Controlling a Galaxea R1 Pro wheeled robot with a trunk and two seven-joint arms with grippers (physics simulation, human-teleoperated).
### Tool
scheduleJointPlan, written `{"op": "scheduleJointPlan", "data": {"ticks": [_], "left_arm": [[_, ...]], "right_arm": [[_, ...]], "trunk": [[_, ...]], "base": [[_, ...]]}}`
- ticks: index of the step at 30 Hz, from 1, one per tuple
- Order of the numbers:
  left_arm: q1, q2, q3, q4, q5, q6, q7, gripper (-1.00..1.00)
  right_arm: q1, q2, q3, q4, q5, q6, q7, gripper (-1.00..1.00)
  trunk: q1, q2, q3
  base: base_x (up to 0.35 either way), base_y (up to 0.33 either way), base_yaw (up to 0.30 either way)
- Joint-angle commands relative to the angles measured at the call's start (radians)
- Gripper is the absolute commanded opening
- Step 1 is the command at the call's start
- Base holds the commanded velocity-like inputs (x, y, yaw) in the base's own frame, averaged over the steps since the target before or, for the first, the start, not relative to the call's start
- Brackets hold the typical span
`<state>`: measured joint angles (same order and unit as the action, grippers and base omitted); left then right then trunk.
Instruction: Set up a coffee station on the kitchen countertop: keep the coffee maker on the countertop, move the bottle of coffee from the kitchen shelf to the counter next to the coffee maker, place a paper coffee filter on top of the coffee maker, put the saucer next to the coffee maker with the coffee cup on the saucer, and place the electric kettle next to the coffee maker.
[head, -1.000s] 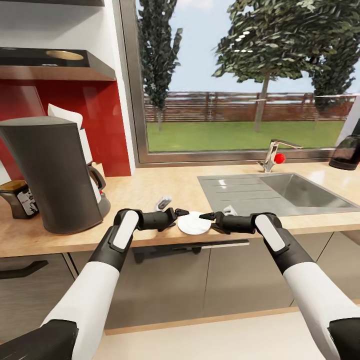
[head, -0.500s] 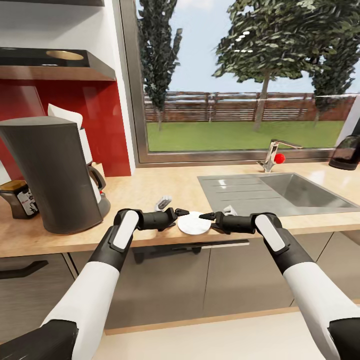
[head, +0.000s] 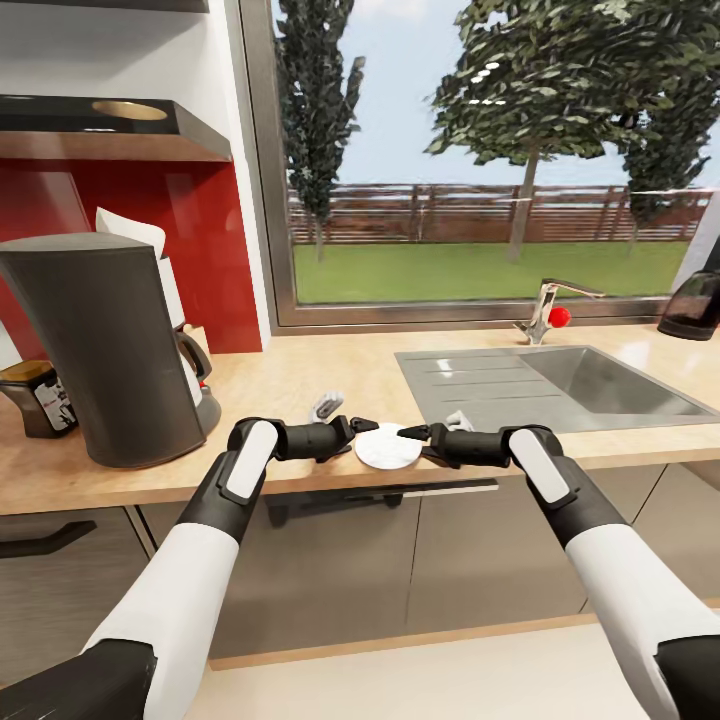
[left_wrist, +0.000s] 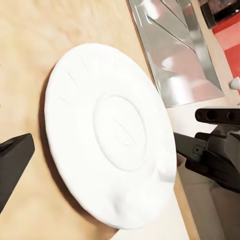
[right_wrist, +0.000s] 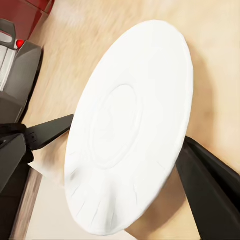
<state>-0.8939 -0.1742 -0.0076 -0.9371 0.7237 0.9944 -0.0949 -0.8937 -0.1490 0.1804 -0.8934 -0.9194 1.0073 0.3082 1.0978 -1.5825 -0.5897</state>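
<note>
While both arms reach in from opposite sides, the head view has the saucer (head: 389, 446) sitting at the front edge of the desk (head: 300, 385), slightly overhanging, between the left end effector (head: 361, 426) and the right end effector (head: 412, 433), which sit right at its rim on either side. The coffee maker (head: 100, 350) stands well off to the left with the paper coffee filter (head: 130, 230) on top and the bottle of coffee (head: 40, 398) beside it; the electric kettle (head: 693, 306) is far right past the sink (head: 560, 385). From the left wrist view, the saucer (left_wrist: 110, 155) lies just ahead, one dark finger beside its rim, jaws apart, nothing gripped. The right wrist view has the saucer (right_wrist: 132, 125) flanked by a finger (right_wrist: 210, 190), also spread. I can't tell if either touches the plate. Honestly I'd pinch the overhanging rim with one side only, lift it level, then carry it over next to the coffee maker.
</note>
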Motion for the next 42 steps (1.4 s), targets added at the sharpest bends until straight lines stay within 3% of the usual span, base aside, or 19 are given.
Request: {"op": "scheduleJointPlan", "data": {"ticks": [1,15,42], "left_arm": [[0.0,0.0,0.001,0.002,-0.021,0.004,-0.006,1.0],[0.0,0.0,0.0,0.064,-0.021,0.003,-0.006,1.0],[0.0,0.0,0.0,0.065,-0.021,0.003,-0.006,1.0]], "right_arm": [[-0.001,0.0,0.002,0.0,0.017,0.001,0.009,1.0],[0.0,0.002,0.003,0.0,0.017,0.001,0.009,1.0],[0.001,0.002,0.004,-0.001,0.015,0.001,0.009,1.0]], "trunk": [[0.0,0.0,-0.001],[0.0,0.0,-0.001],[0.0,0.0,-0.001]], "base": [[0.0,0.0,0.0],[0.0,0.0,0.0],[0.0,0.0,0.0]]}}
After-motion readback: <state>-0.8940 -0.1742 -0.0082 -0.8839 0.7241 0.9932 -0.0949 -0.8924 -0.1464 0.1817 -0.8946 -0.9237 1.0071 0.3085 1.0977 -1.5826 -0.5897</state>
